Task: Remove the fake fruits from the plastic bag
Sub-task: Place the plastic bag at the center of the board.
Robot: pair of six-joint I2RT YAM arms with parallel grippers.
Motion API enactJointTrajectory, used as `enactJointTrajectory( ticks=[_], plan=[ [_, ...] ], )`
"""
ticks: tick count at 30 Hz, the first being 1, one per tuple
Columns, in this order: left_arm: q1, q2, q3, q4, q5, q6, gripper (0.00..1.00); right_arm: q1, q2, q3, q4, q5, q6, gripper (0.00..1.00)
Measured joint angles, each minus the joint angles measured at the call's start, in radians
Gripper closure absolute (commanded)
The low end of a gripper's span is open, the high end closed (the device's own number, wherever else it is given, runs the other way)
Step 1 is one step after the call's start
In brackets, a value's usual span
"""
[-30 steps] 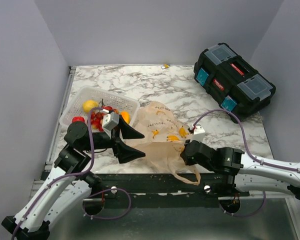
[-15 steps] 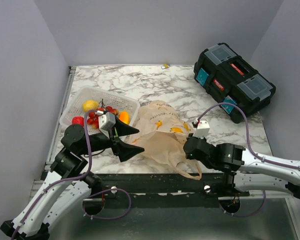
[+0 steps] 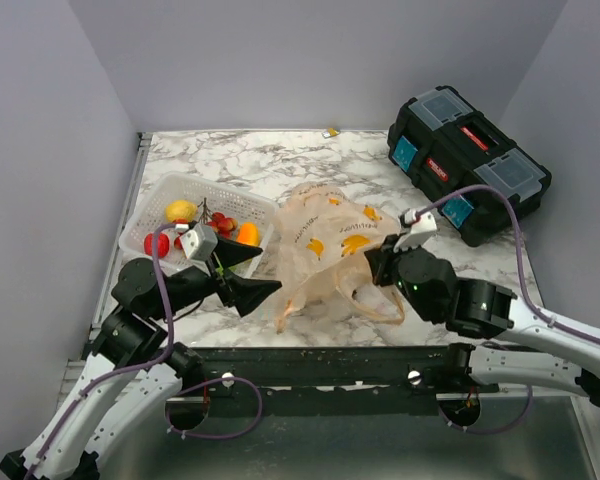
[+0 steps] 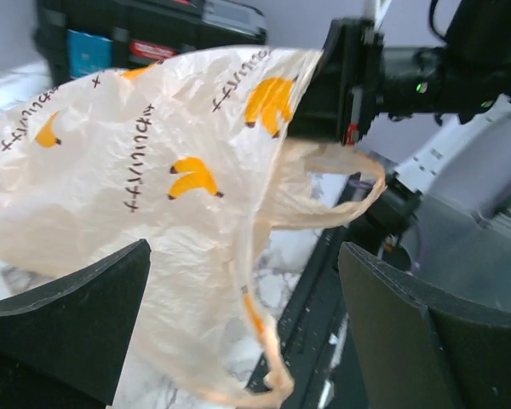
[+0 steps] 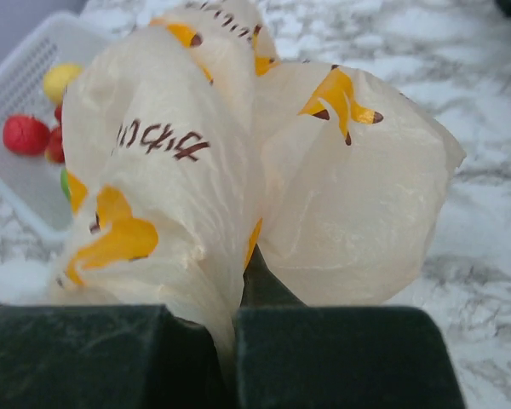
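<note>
- The right fingers are pressed together, pinching a fold of the plastic bag. The bag bulges up ahead of them, partly lifted off the desk.
- The left fingers are spread wide and hold nothing. The bag's loose edge hangs just ahead, between their tips.
- A lemon, a red fruit and an orange fruit lie in the white basket, just beyond the left fingers.
- I cannot tell whether the bag holds anything.

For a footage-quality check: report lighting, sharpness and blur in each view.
Top external: even soft light, sharp throughout. Left wrist: plastic bag print crisp, own jaws and black toolbox soft. Right wrist: jaws a dark blur at the bottom, white basket defocused.
</note>
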Motion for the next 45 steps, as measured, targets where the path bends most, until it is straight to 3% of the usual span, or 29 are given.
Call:
enactJointTrajectory(
  ticks=[6, 13, 17, 20, 24, 30, 39, 45],
  plan=[
    [0.0, -0.082, 0.0, -0.029, -0.201, 0.006, 0.08, -0.224, 0.268, 0.348, 0.035, -0.018, -0.164, 0.99],
    [0.0, -0.137, 0.0, -0.075, -0.323, 0.015, 0.08, -0.515, 0.415, 0.412, 0.108, -0.262, -0.306, 0.99],
    [0.0, -0.137, 0.004, -0.11, -0.346, 0.018, 0.07, -0.618, 0.534, 0.501, 0.131, -0.38, -0.328, 0.99],
    [0.0, -0.138, 0.008, -0.13, -0.361, 0.019, 0.07, -0.651, 0.612, 0.568, 0.135, -0.425, -0.333, 0.99],
    [0.0, -0.144, 0.024, -0.177, -0.405, 0.024, 0.04, -0.676, 0.679, 0.637, 0.135, -0.441, -0.338, 0.91],
    [0.0, -0.156, 0.034, -0.232, -0.491, 0.028, 0.02, -0.687, 0.7, 0.645, 0.15, -0.439, -0.346, 0.9],
    [0.0, -0.159, 0.034, -0.246, -0.524, 0.029, 0.02, -0.687, 0.737, 0.44, 0.183, -0.444, -0.337, 0.86],
    [0.0, -0.148, 0.034, -0.245, -0.525, 0.029, 0.02, -0.687, 0.737, 0.325, 0.182, -0.468, -0.323, 0.68]
  ],
)
